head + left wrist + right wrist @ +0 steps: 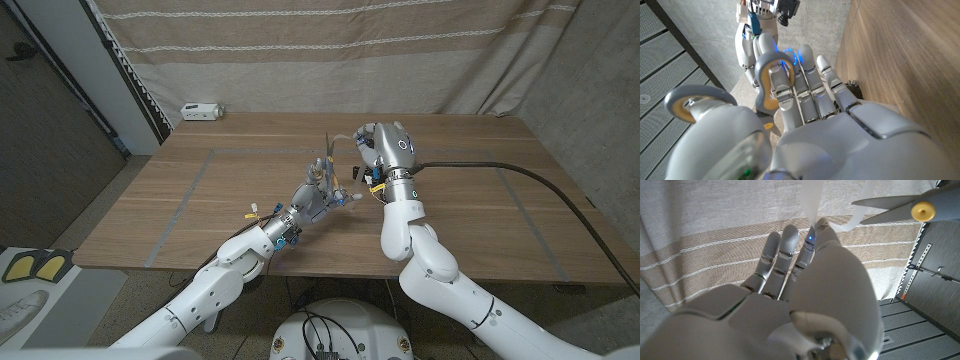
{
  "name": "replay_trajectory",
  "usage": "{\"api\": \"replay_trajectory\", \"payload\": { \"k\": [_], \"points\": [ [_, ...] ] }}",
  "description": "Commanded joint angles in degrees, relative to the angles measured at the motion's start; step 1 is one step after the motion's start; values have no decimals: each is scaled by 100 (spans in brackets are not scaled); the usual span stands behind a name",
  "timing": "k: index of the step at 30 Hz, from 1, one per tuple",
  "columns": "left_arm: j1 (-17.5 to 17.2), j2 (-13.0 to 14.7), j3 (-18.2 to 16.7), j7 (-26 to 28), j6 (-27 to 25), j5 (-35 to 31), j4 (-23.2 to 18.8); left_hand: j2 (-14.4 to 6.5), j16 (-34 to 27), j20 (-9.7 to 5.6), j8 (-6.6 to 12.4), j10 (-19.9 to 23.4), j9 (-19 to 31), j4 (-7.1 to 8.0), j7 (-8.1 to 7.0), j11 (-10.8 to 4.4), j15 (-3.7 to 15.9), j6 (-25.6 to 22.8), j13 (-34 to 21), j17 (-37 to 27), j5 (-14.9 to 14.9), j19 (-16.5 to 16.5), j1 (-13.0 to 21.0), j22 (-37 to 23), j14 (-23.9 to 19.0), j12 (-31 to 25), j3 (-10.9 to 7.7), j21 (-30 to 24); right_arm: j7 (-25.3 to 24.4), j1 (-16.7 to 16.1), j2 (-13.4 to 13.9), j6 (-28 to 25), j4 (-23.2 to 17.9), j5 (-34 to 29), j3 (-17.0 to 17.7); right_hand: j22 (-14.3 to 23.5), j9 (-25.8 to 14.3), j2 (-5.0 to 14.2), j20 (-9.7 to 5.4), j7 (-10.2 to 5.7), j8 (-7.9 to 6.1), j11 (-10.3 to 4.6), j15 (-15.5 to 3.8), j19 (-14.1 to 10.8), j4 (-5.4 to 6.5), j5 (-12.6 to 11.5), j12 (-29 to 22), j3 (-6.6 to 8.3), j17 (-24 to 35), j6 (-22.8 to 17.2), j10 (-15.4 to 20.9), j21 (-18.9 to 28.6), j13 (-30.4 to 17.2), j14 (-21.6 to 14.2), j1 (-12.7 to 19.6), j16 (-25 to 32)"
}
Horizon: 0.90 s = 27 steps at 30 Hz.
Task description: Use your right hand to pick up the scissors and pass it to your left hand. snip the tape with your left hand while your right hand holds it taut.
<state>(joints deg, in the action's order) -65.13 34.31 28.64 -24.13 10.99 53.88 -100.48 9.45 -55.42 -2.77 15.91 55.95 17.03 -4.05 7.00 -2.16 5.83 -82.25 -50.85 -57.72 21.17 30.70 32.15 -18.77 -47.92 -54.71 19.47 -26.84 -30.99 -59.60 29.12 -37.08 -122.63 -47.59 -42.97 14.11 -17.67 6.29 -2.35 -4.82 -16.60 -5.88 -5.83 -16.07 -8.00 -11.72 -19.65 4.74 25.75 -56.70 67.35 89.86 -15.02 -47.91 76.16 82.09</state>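
In the head view, at centre frame above the wooden table (470, 210), the left hand (318, 196) gripped the grey-handled steel scissors (328, 170), blades pointing up. Just right, the right hand (378, 152) pinched a translucent strip of tape (345, 140).

In the left wrist view, fingers (782, 87) passed through the scissors' grey loops.

In the right wrist view, the tape (812, 202) rose from the fingertips (820, 227), with the blades (890, 202) at upper right.

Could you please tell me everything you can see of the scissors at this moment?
The scissors are held above the middle of the table by the left hand, fingers through grey loop handles lined in yellow. The grey metal blades, joined at a yellow pivot, point up toward the pale tape pinched by the right hand.
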Motion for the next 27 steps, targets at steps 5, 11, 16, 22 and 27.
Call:
{"api": "replay_trajectory", "payload": {
  "k": [5, 11, 16, 22, 27],
  "points": [
    [31, -21, 28, -96, 26, 68, 7, -9, -28, -21, 44, 395, 2, -53, 291, -399, 381, 267, -193, 14, 45, 27, 44, -32, -45, -1441, 12, 27, 70, -65, 6, 14, -78, -135, 26, 5, -32, -2, -359, -22, 24, -327, -662, -11, 11, -38, -14, -15, -32, -23, 338, 21, -204, -40, -19, 57],
    [41, -30, 34, -133, 67, 46, 26, -205, -28, -75, 80, 422, 3, -102, 243, -428, 414, 267, -128, 51, 109, 11, 281, -32, -59, -1417, -100, 44, 89, -80, -6, 11, -76, -150, 32, 4, -32, -2, -364, -17, 27, -340, -662, -15, 10, -40, -5, -16, -49, -28, 339, 23, -206, -44, -16, 85],
    [47, -44, 37, -139, 92, 30, 46, -315, -41, -92, 79, 402, -41, -106, 251, -457, 436, 254, -237, 21, 140, 17, 380, -33, -39, -1484, -139, 45, 88, -88, -23, -2, -72, -175, 31, 3, -32, -4, -361, -18, 29, -331, -663, -11, 10, -40, 0, -19, -65, -32, 350, 23, -202, -39, -17, 96],
    [21, -57, 21, -129, 134, 38, 51, -372, -33, -106, 112, 453, -34, -98, 250, -437, 437, 262, -101, 26, 160, 23, 448, -48, -40, -1421, -131, 41, 92, -101, -34, -6, -78, -191, 33, 2, -33, 0, -364, -20, 35, -331, -663, -14, 11, -41, 10, -19, -71, -29, 345, 24, -205, -49, -16, 130],
    [0, -31, 13, -111, 130, 29, 26, -393, -50, -107, 111, 395, -48, -93, 228, -442, 437, 272, -251, -11, 166, 20, 473, -52, -31, -1499, -128, 41, 94, -115, -40, 7, -91, -186, 36, 1, -33, -1, -365, -18, 41, -337, -662, -16, 12, -41, 15, -22, -92, -25, 348, 24, -208, -42, -17, 139]
  ]
}}
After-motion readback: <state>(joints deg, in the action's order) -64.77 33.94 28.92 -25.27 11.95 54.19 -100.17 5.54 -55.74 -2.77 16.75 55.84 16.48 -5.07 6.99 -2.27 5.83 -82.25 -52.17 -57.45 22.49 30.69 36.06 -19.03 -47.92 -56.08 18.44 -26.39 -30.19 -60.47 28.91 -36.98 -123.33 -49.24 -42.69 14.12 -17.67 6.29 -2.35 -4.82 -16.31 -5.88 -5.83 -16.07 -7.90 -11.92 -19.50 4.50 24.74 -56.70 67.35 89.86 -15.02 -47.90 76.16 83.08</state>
